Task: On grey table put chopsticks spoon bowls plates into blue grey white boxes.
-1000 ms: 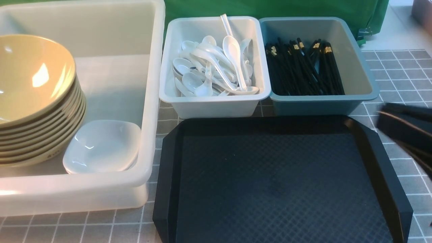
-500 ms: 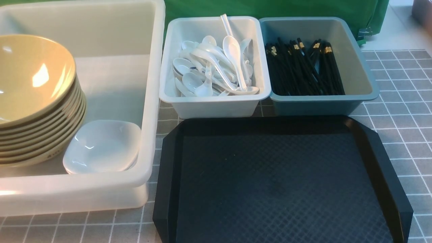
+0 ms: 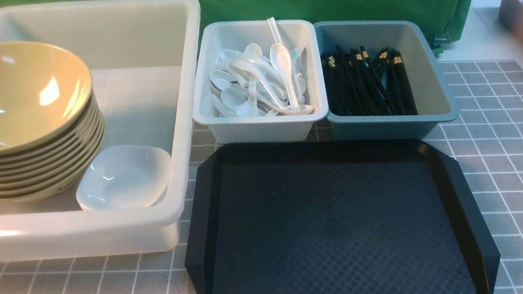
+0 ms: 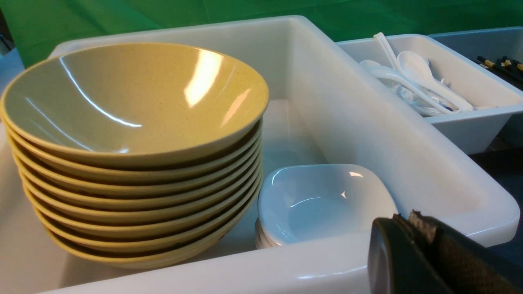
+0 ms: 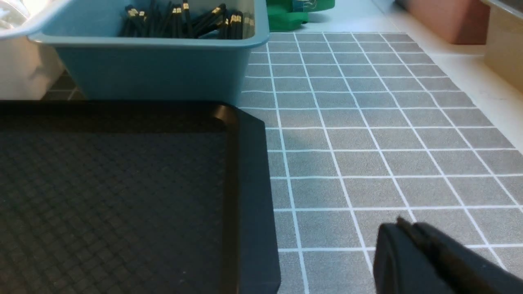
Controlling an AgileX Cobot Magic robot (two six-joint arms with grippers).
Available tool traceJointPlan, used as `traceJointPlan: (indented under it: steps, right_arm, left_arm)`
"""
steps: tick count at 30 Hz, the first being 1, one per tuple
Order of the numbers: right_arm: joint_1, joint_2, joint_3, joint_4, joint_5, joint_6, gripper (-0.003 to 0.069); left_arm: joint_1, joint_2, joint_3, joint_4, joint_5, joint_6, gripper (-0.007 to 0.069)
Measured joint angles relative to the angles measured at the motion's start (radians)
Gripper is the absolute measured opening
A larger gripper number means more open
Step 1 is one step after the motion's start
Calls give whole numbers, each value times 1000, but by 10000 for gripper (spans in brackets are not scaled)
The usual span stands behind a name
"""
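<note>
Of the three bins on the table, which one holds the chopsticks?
The small blue-grey bin, rightmost of the three, holds the black chopsticks. The pale white bin beside it holds spoons; the large translucent tub holds bowls.

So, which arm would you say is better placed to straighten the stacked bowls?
Left, probably: the left gripper sits at the white tub's rim beside the bowls; the right gripper is over the grey table beyond the black tray.
</note>
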Motion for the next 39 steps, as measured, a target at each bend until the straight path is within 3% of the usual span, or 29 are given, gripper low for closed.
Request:
traceJointPlan:
  steps: [31, 39]
  right_arm:
    - [6, 0, 0, 0, 1, -2, 45]
    - [6, 0, 0, 0, 1, -9, 45]
  left_arm:
    - [0, 0, 2, -4, -7, 0, -11]
    - [77, 0, 234, -5, -440, 0, -11]
